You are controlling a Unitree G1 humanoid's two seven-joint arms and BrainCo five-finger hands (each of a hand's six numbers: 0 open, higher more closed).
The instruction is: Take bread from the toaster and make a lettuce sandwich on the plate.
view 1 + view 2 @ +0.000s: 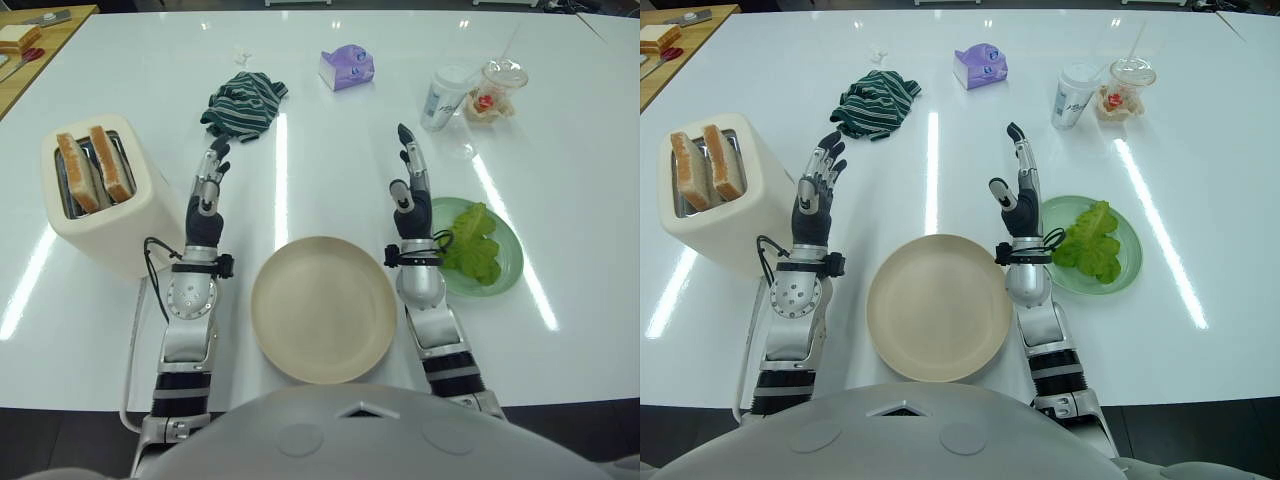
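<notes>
A cream toaster (pixel 85 220) stands at the left with two slices of bread (pixel 95 168) upright in its slots. An empty beige plate (pixel 322 306) lies near the table's front edge, between my two hands. To its right a green plate (pixel 507 260) holds lettuce (pixel 474 243). My left hand (pixel 208 196) rests just right of the toaster, fingers extended and holding nothing. My right hand (pixel 410 187) is between the beige plate and the green plate, fingers straight and pointing away from me, also holding nothing.
A striped cloth (pixel 243 101) lies bunched beyond my left hand. Further back sit a purple tissue pack (pixel 346 68), a white cup (pixel 444 97) and a clear lidded cup (pixel 498 90). A wooden board (pixel 28 50) with bread is at the far left corner.
</notes>
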